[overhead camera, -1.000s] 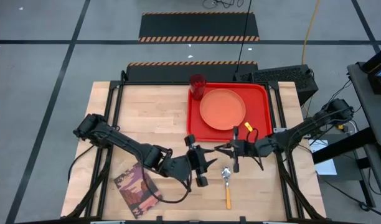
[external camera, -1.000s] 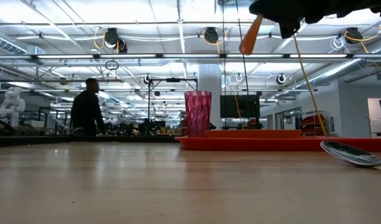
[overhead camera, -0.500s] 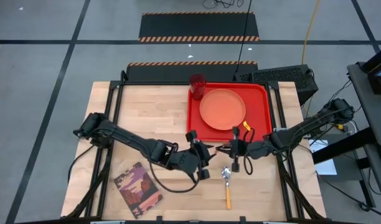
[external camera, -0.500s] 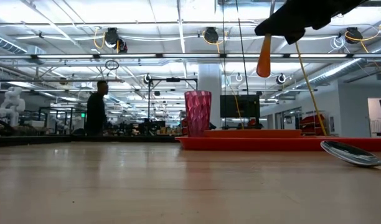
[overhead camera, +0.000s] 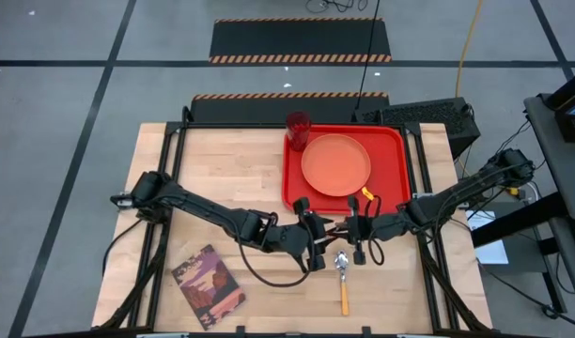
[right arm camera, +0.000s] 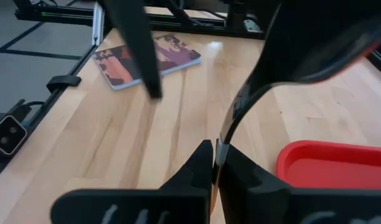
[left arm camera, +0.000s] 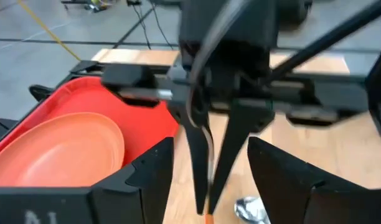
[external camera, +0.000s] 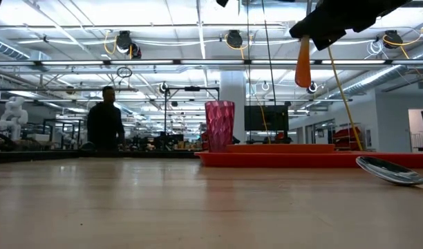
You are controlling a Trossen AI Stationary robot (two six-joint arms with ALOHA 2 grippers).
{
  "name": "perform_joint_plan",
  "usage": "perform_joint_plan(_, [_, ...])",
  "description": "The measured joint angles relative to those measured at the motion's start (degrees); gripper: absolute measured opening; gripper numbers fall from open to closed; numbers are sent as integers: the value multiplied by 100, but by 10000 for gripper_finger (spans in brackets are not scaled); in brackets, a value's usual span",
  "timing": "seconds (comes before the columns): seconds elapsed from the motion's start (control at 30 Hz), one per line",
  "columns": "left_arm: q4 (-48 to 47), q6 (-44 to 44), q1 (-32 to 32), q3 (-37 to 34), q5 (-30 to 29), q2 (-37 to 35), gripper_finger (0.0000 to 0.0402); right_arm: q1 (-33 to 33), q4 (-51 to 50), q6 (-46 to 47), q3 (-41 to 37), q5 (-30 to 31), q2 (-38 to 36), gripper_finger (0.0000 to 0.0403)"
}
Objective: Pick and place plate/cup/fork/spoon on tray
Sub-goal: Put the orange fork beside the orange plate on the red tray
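Two dark arms meet over the light wooden desk [overhead camera: 231, 169], near its middle, just off the near rim of the large bright red rectangular plastic tray [overhead camera: 394, 141].

Tray sits at the desk's far right, its right rim close to the desk's right edge. Round orange plastic plate [overhead camera: 335, 163] lies flat inside it. Small dark red translucent tumbler cup [overhead camera: 298, 124] stands upright in the tray's far left corner; the low view shows it [external camera: 220, 125] at the tray's left end.

Maroon patterned book [overhead camera: 207, 282] lies flat near the desk's front left corner, well apart from everything else.

Right pincer [overhead camera: 356, 228] is clenched on the small fork, holding it at the metal end; thin orange handle [external camera: 303, 62] hangs down in the air, above desk level, by the tray's near rim.

Left pincer [overhead camera: 321, 232] faces the right one at close range, fingers released and spread, the fork's metal end between them.

Small spoon with silver round bowl and orange-yellow handle [overhead camera: 342, 280] lies on bare desk just in front of both pincers, bowl toward the tray, handle toward the front edge.

One person [external camera: 105, 126] stands in the room behind the desk.
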Motion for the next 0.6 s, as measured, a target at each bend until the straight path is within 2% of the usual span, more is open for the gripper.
perform_joint_plan(0.13, [157,-99,11,3,-204,-1,220,0,-2,-7,0,-136,2,0])
perform_joint_plan(0.3, [684,-26,13,3,-249,19,207,0,-21,-7,0,-139,24,0])
perform_joint_plan(0.47, [1029,320,25,6,-298,88,170,0,-20,-7,0,-141,24,0])
perform_joint_plan(0.6, [995,478,33,3,-371,134,119,-2,-21,-5,0,-130,24,0])
